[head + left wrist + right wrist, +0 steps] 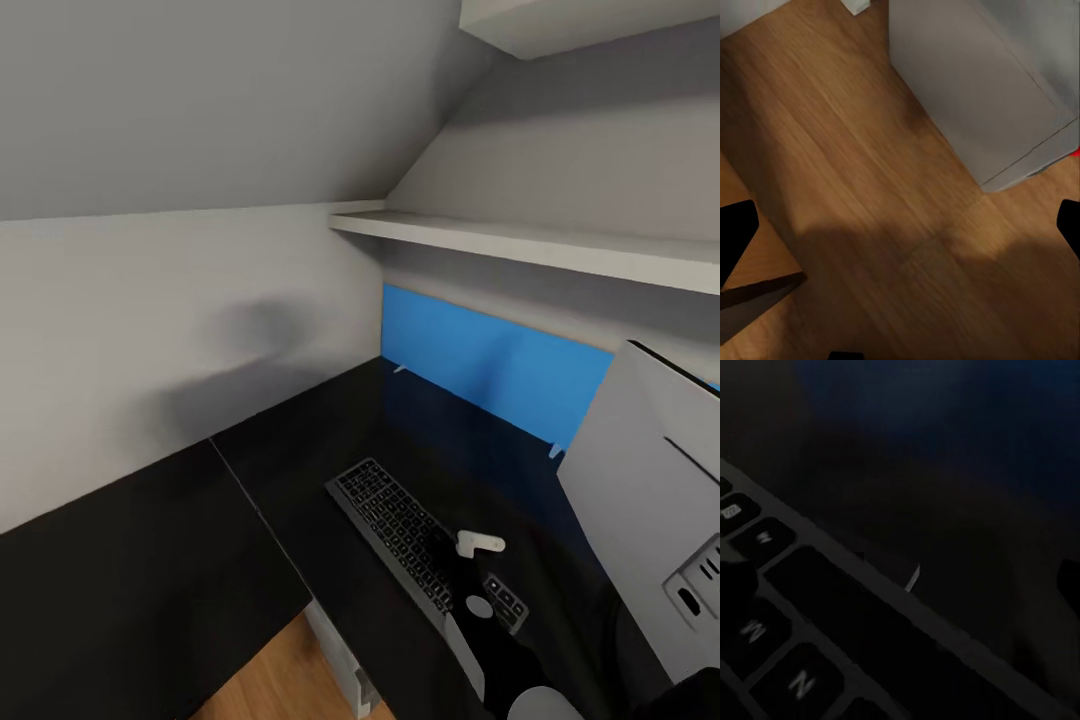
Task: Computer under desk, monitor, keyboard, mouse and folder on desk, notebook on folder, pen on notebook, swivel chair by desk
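Right up close, the robot's right arm reaches over the keyboard (425,540), and its right gripper (455,560) sits low above the keys near the end closest to the robot. From the head view I cannot tell if those fingers are apart or pinched. In the right wrist view the keys fill the near part, with the glossy black desk (945,495) beyond their edge; dark shapes sit at both sides, perhaps fingertips, too dim to be sure.

The keyboard lies flat on the desk (300,470). Its long side runs on a slant, from near the robot up and away toward the wall corner. The monitor (655,500) stands just beside it on the right, showing its light-grey back, with the blue back panel (480,360) behind.

The left gripper (900,225) hangs over the wooden floor (855,150). Its two dark fingertips (735,240) sit far apart with nothing between them. A light-grey box, likely the computer (975,82), stands on the floor close by.

I think the step now is setting the keyboard straight next to the monitor. To do it well, the gripper should press or hold one end gently and move slowly, so the keyboard does not spin or bump the monitor's stand. Keeping it flat on the top will help it slide without tipping.
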Motion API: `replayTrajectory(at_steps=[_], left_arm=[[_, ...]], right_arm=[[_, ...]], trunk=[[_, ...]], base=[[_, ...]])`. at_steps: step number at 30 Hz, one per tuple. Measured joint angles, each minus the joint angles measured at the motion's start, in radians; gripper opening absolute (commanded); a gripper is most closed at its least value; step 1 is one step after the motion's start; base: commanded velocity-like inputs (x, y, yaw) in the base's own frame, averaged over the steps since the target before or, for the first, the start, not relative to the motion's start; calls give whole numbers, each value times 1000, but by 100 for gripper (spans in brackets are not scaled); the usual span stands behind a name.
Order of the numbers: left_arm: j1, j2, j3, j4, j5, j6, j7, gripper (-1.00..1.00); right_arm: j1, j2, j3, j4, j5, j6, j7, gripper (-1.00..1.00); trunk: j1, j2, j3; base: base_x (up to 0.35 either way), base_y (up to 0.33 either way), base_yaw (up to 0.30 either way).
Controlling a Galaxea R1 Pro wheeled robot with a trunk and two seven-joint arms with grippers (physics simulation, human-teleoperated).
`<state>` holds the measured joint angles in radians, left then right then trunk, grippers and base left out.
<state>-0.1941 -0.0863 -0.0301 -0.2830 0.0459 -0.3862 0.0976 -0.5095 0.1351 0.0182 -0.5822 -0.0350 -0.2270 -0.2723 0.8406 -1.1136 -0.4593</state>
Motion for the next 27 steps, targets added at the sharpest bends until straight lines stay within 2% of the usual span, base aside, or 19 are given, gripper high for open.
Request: replayTrajectory(at_steps=[18, 27], left_arm=[[0, 0, 0, 0, 0, 0, 0, 100], [0, 0, 0, 0, 0, 0, 0, 100]], right_arm=[[-1, 1, -1, -3, -3, 8, 0, 100], [-1, 2, 1, -3, -2, 9, 3, 100]], trunk=[[0, 0, 0], [1, 0, 0]], base=[[16, 0, 0], [-122, 0, 0]])
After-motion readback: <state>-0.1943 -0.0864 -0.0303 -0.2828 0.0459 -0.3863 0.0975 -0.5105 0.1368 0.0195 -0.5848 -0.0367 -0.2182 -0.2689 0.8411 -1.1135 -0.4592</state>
